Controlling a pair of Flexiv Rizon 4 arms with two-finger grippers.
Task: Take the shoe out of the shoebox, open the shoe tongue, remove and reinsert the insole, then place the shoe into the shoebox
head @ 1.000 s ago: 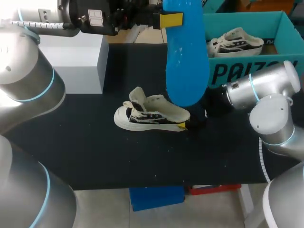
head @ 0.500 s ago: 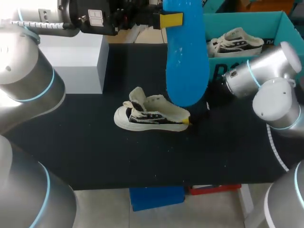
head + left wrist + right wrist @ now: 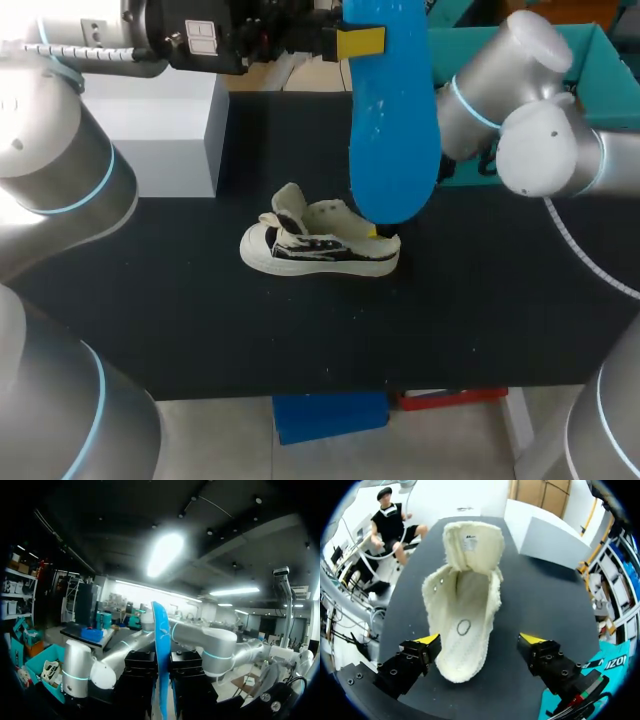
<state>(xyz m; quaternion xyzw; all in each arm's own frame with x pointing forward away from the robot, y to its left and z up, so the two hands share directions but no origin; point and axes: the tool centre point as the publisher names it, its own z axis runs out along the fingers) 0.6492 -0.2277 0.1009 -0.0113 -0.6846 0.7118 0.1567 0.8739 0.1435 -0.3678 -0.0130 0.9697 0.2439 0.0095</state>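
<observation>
Over the matte black table (image 3: 200, 320), my two big grey arms take up most of the room. The left arm (image 3: 60, 160) fills that whole side, and the right arm (image 3: 520, 110) bends in over the teal cardboard shoebox (image 3: 605, 50) at the far right corner. A plain white box (image 3: 160, 130) sits at the far left.

The bright blue insole (image 3: 392, 130) is next in size. It's a smooth, long foot-shaped slab hanging upright above the middle of the table, high over the shoe. The left gripper (image 3: 161, 672) has it pinched from both sides near the top. From that wrist I see it edge-on as a thin blue blade between the black finger blocks.

The shoe (image 3: 320, 245) lies out on the table far below the insole, well clear of the shoebox. It's a low cream canvas sneaker with black side markings and a chunky white rubber sole. From the right wrist its mouth gapes wide, the tongue is pulled up and forward, and the lining looks fuzzy and fleece-like.

The right gripper (image 3: 480, 640) hangs over the heel end with its fingers spread wide, one yellow tip on each side. It isn't gripping anything.
</observation>
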